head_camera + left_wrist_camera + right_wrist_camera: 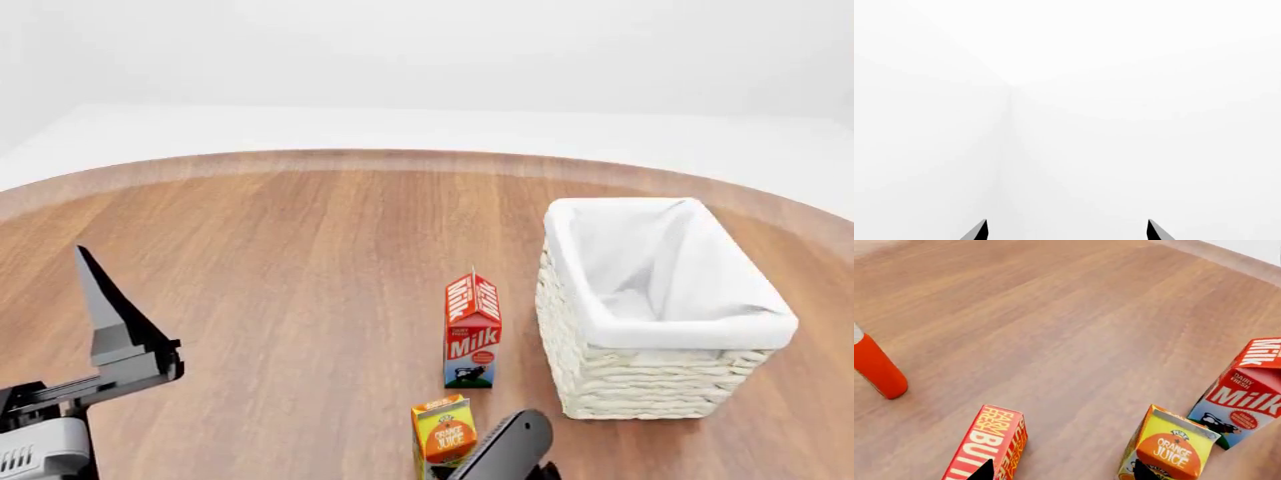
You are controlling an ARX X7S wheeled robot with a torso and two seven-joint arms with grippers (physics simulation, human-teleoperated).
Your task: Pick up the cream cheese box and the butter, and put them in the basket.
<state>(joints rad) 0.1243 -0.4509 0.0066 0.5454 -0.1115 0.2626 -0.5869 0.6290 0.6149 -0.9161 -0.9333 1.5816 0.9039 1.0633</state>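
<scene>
1. The left gripper (114, 320) is hanging above the table's left edge, its dark fingers spread apart and holding nothing; its wrist camera is showing only blank white beyond the two fingertips.
2. An orange-red bottle (877, 369) is sitting on the wood table (294, 260), well apart from the cartons.
3. The butter (991, 445) is lying on the table near the front edge, just beside the orange juice carton (445, 432).
4. The right gripper (1059, 472) is hovering over the butter and juice carton, fingers spread and gripping nothing.
5. The milk carton (473, 330) is standing upright just behind the juice.
6. The basket (641, 385) is sitting near the table's right edge, beside the milk.
7. The cream cheese box is not showing in any view.
</scene>
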